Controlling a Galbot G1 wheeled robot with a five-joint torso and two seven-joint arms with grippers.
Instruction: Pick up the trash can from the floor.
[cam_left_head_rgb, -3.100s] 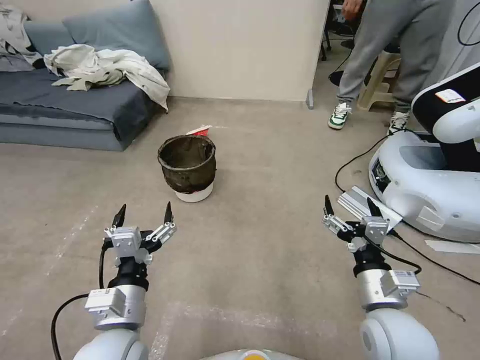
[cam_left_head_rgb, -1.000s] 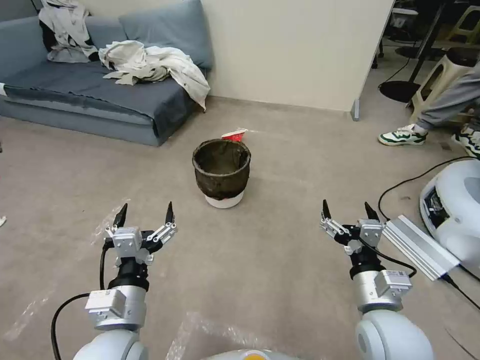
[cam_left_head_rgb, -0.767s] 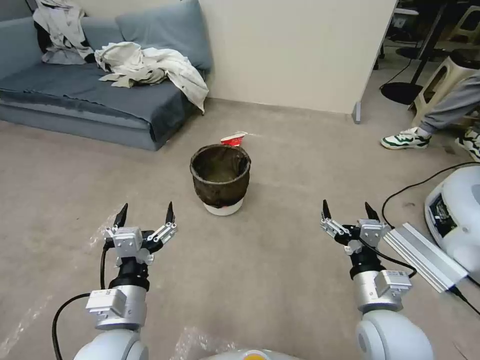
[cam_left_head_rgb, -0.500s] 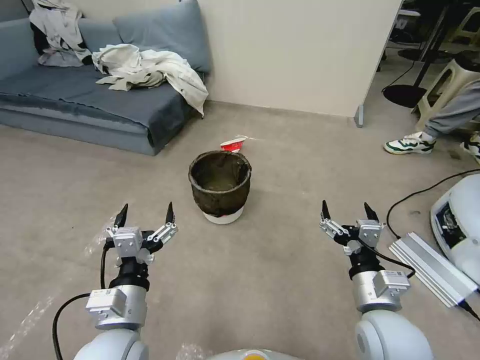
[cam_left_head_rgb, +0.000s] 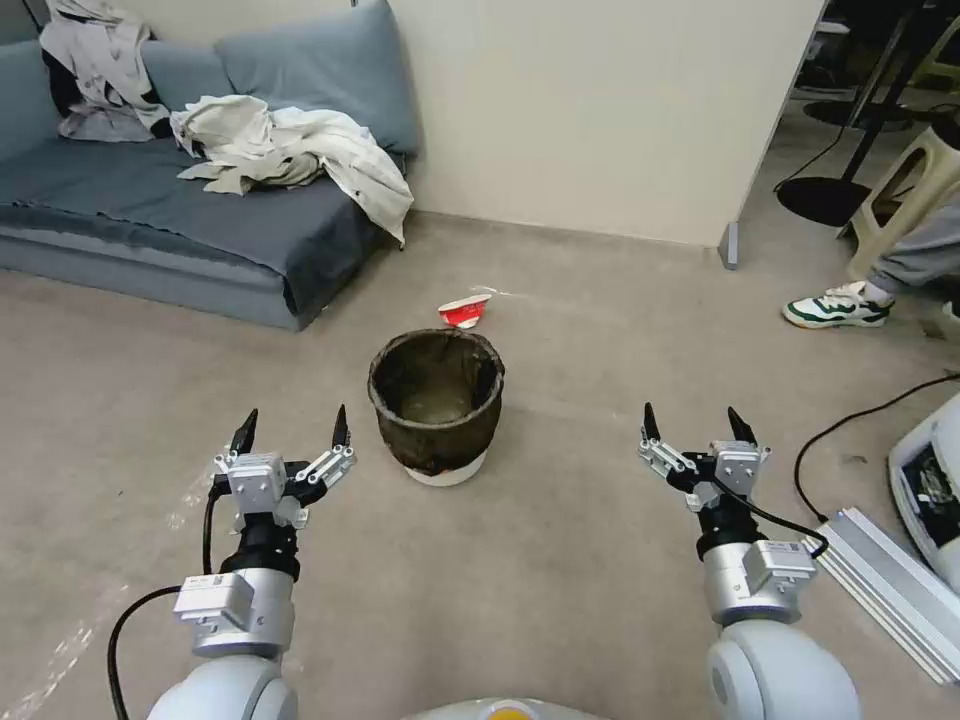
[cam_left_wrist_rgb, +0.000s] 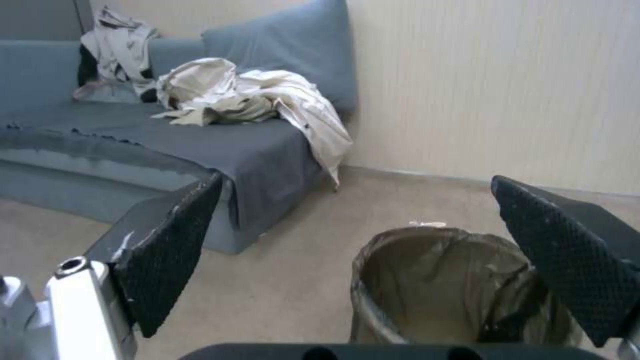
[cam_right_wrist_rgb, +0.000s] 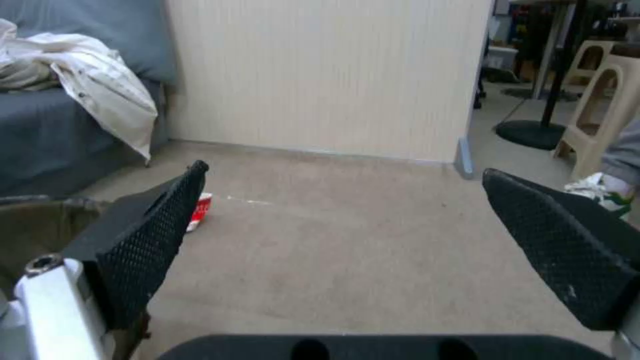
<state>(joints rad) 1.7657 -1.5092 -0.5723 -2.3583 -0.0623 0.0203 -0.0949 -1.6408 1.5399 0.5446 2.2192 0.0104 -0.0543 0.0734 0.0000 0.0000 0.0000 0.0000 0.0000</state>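
Whole head view has shifted versus a second ago: camera moved, base closing in; trash can (cam_left_head_rgb: 436, 408) now sits nearer, at 12 o'clock between the arms, upright on the floor (cam_left_head_rgb: 560, 560). Approach stage, no contact yet. Left gripper (cam_left_head_rgb: 292, 430) at 10 o'clock, right gripper (cam_left_head_rgb: 696, 428) at 2 o'clock, both spread wide, holding nothing, well apart from can. Can: white base, crinkled dark bag folded over rim. Crushed cup (cam_left_head_rgb: 464, 311) lies just behind it.

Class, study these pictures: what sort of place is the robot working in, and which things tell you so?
Probably a lab or office corner set up like a living room: a grey sofa strewn with clothes, a lined trash can on the floor, plus cables and another machine nearby.
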